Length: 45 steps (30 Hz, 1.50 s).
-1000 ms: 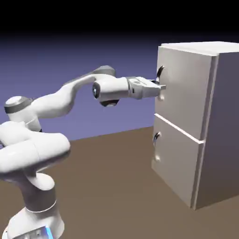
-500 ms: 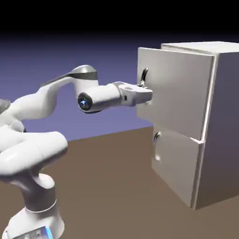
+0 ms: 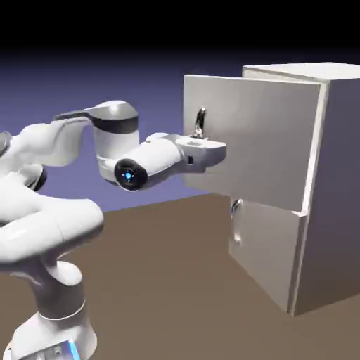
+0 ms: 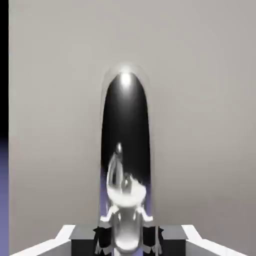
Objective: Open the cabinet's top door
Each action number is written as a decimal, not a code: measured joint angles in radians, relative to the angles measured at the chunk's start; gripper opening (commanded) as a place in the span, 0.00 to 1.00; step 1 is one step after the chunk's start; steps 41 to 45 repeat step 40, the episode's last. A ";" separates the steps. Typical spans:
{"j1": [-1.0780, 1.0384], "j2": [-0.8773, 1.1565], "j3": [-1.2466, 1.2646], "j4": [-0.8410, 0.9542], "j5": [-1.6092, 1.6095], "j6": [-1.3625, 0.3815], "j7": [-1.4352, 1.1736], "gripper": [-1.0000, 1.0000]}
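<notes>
A white robot arm point(image 3: 63, 211) rises from the lower left of the brown floor point(image 3: 169, 281) and reaches right, its hand point(image 3: 211, 149) clamped shut on the curved metal handle point(image 3: 200, 123) of the top door point(image 3: 246, 140). A second ago that door lay flush with the front of the cabinet point(image 3: 330, 183); half a second ago it stood partly ajar; now it has swung well out, its handle edge carried far toward the exterior view's left while its hinge side stays at the cabinet's right front corner. The arm has folded back with it, the elbow pulled in and the wrist rolled so that a blue light on the forearm faces the camera. Below, the lower door point(image 3: 264, 253) remains closed, its own small handle point(image 3: 235, 207) untouched. In the hand view, the shiny handle point(image 4: 125, 150) fills the middle against the flat grey-beige door panel point(image 4: 200, 100), running down between the grey fingertips point(image 4: 104, 239) at the bottom edge, which grip it narrowly.
</notes>
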 measured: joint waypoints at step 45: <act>-0.712 1.329 0.142 0.864 -1.279 -0.643 -0.808 1.00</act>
